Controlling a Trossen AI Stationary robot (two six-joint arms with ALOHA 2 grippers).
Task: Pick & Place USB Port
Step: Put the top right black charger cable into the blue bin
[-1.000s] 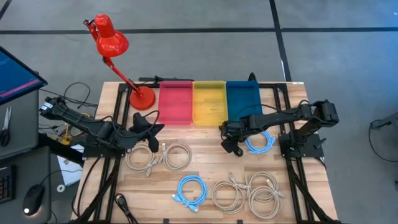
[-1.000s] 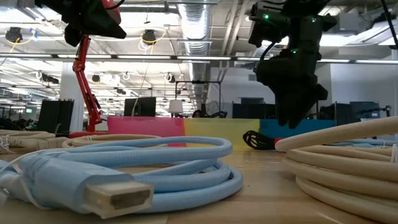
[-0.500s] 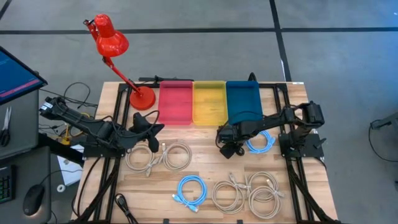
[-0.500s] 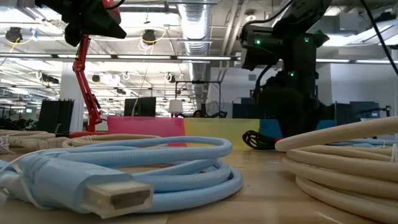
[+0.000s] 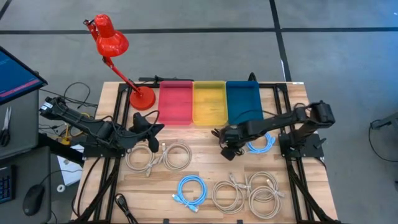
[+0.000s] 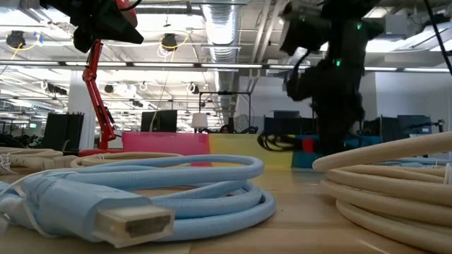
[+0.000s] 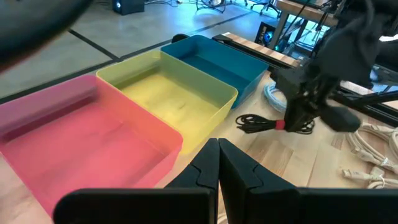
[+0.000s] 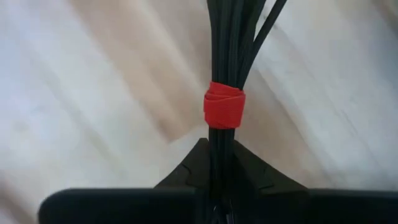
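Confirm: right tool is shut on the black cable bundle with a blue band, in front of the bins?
Not quite: the band is red, not blue. The right wrist view shows the right tool shut on the black cable bundle with a red band; the rest holds.

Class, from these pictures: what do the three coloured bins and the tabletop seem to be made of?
The bins look like moulded plastic: smooth, uniform colour, thin rounded walls, slight sheen. The tabletop looks like light, matt wood: visible planks and grain.
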